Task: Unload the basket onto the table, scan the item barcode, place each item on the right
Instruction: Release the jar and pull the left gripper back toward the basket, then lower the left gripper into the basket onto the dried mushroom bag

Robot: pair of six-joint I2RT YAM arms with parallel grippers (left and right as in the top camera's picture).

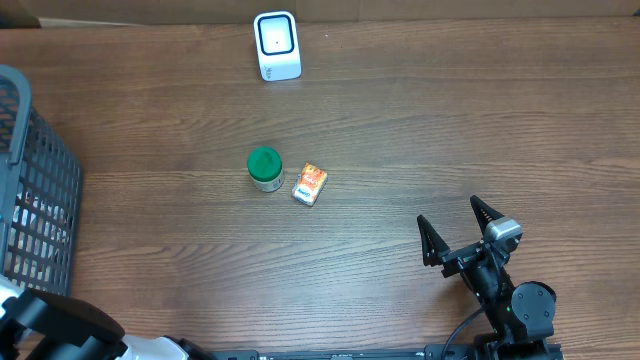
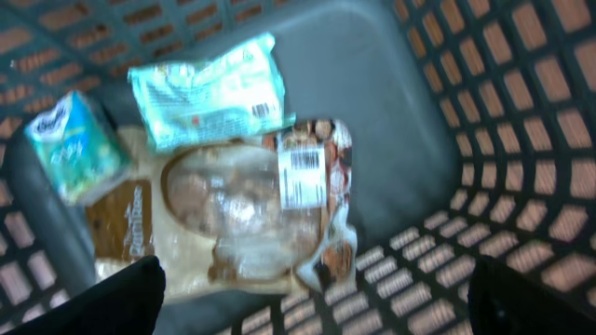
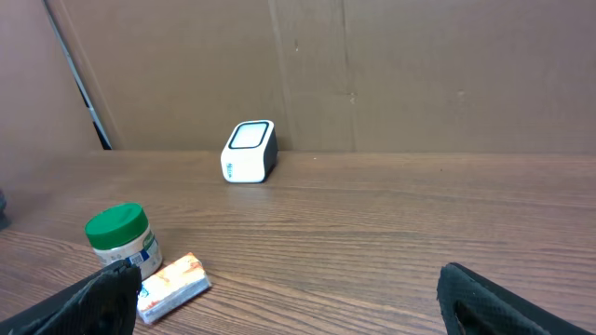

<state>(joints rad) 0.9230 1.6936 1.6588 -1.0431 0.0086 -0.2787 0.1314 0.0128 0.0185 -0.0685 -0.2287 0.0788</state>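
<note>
The white barcode scanner (image 1: 277,45) stands at the table's far edge, and it also shows in the right wrist view (image 3: 250,152). In the left wrist view my left gripper (image 2: 317,307) hangs open over the inside of the grey basket (image 2: 410,140). Below it lie a clear snack bag (image 2: 233,209) with a white barcode label (image 2: 301,174), a teal packet (image 2: 207,90) and a small blue-green pack (image 2: 74,144). Its fingers (image 2: 116,298) touch none of them. My right gripper (image 1: 449,212) stands open and empty at the near right, facing the scanner.
A green-lidded jar (image 1: 265,168) and a small orange packet (image 1: 310,184) sit side by side mid-table. The basket (image 1: 30,190) takes up the left edge. A brown cardboard wall (image 3: 372,65) rises behind the scanner.
</note>
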